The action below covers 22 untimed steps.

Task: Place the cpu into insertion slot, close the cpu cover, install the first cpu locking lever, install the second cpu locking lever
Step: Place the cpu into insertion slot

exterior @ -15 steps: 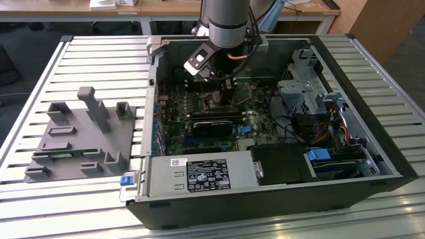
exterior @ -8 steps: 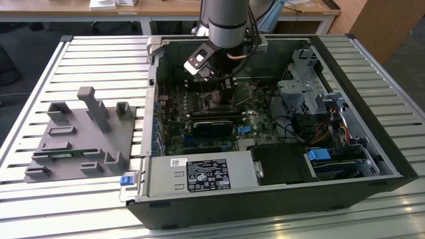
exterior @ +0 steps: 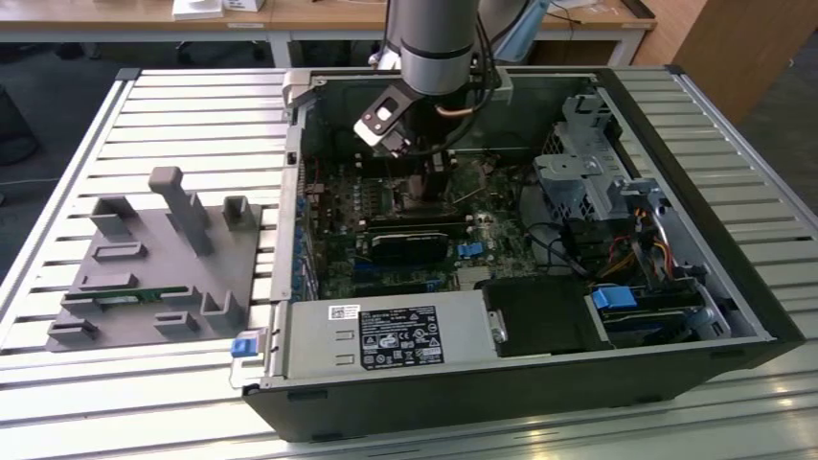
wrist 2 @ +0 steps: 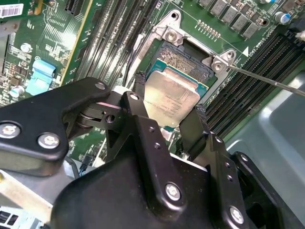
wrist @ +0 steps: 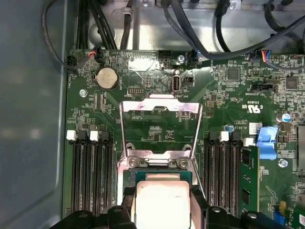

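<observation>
An open computer case [exterior: 511,398] lies on the slatted tabletop [exterior: 192,105]. The arm [exterior: 435,43] reaches into it, claw [exterior: 428,177] low over the motherboard [exterior: 492,187]. A grey fixture [exterior: 153,273] sits at the exterior view's left.

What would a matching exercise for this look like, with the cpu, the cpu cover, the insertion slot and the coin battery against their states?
1 cpu
2 cpu cover
3 insertion slot
4 coin battery

A swung open
B partly showing past the cpu
C round, silvery, on the green board
D in the gripper

Pairs: 1D, 2A, 3B, 4C
</observation>
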### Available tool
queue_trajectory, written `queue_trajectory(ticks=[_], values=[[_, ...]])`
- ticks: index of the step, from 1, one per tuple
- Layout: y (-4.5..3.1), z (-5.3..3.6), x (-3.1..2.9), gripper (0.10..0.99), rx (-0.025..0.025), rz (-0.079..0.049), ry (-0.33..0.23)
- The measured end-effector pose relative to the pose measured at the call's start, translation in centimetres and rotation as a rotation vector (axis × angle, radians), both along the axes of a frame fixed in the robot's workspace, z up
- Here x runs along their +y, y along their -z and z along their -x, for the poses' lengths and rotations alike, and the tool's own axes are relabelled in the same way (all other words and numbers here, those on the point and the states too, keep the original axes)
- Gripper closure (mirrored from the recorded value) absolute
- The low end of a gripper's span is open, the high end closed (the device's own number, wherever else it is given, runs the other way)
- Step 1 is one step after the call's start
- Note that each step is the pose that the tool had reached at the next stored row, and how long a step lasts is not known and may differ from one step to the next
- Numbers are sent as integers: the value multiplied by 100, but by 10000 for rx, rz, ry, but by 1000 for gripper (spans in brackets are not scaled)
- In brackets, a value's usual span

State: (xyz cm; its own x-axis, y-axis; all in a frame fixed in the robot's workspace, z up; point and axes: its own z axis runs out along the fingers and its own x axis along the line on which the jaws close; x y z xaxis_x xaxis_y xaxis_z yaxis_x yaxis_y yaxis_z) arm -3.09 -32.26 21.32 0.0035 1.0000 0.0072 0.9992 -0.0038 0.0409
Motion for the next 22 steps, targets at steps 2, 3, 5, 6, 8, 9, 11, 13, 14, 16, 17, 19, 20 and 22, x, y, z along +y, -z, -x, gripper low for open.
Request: queue_trajectory(ticks=[2,3,5,6,8,9,11,13,14,16,17,19,20,22], values=[[12,7,2,545,0,1,0],[16,9,2,545,0,1,1],[19,22,3,545,2,2,10],[24,28,4,545,0,0,12],[35,33,9,545,0,-1,13],[43,33,12,545,0,0,13],[59,33,19,545,1,0,12],[71,34,25,545,1,1,13],[78,34,27,545,1,1,12],[90,33,29,545,0,1,11],[95,34,29,545,0,1,12],[104,37,29,545,1,2,13],[108,37,29,545,1,1,13],[115,38,29,545,1,2,13]])
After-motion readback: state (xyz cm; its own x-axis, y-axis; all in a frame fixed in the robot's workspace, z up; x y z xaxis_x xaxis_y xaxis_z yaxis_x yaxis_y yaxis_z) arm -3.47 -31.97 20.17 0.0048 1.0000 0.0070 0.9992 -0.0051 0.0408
